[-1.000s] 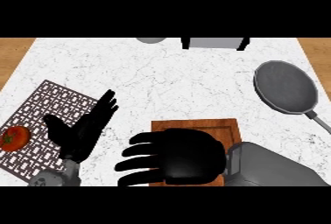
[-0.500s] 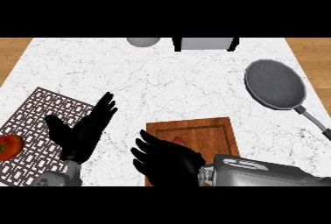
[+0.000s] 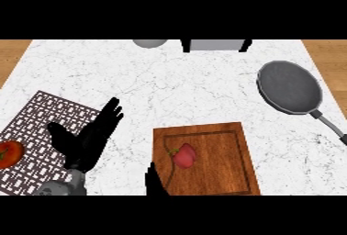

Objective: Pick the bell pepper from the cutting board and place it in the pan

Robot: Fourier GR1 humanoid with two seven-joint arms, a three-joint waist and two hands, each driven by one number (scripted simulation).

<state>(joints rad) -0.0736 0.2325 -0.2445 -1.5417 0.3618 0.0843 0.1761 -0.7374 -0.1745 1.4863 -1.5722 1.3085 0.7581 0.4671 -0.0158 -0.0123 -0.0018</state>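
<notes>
Nearby, tomato point(image 3: 8, 154) on mat point(image 3: 41, 120); pan point(image 3: 290, 87) seemingly unobstructed.

Right hand point(image 3: 155, 182): only a black sliver shows at the bottom edge, beside the board's point(image 3: 224, 142) left rim; fingers cannot be read, forearm out of view. Left forearm point(image 3: 64, 186) cut off at the bottom edge just below the wrist. Tomato point(image 3: 8, 153) clipped by the left edge. Mat point(image 3: 37, 119): near corner runs off the frame, part hidden under the left hand point(image 3: 85, 137). Pan point(image 3: 289, 87) handle point(image 3: 332, 130) leaves at the right edge. Grey bowl point(image 3: 150, 43) and grey box point(image 3: 215, 45) both cut by the top edge; too little shows to identify either.
</notes>
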